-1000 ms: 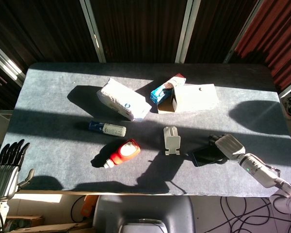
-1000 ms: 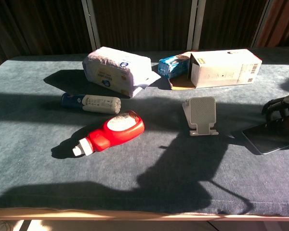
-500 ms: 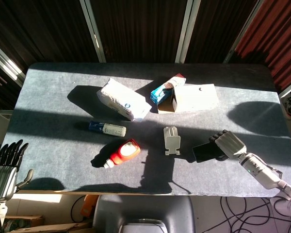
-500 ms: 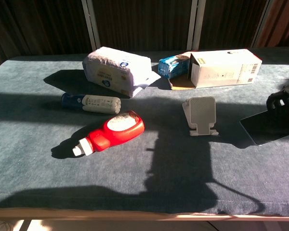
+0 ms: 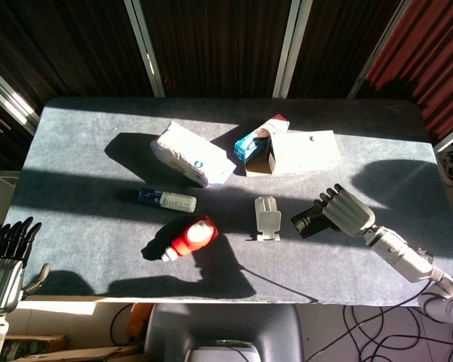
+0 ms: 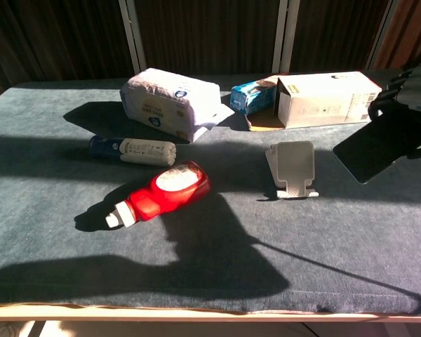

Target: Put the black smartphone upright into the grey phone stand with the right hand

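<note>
Smartphone [image 5: 309,221], black, was held in the right hand [image 5: 346,211], lifted clear of the table [image 5: 83,226] and tilted, its lower corner pointing toward the grey phone stand [image 5: 267,217]. In the chest view the phone [image 6: 373,144] hung in the air just right of the stand [image 6: 292,169], not touching it, with the hand's dark fingers [image 6: 400,83] wrapped over its upper edge. The stand stood unoccupied near the table's middle. The left hand [image 5: 6,258] hung off the table's near-left corner, holding nothing, fingers extended and slightly apart. Also on the table: a white soft pack [image 5: 189,154], a blue-and-white tube [image 5: 167,200], a red bottle [image 5: 190,237], a white carton [image 5: 302,152] and a small blue box [image 5: 257,139].
</note>
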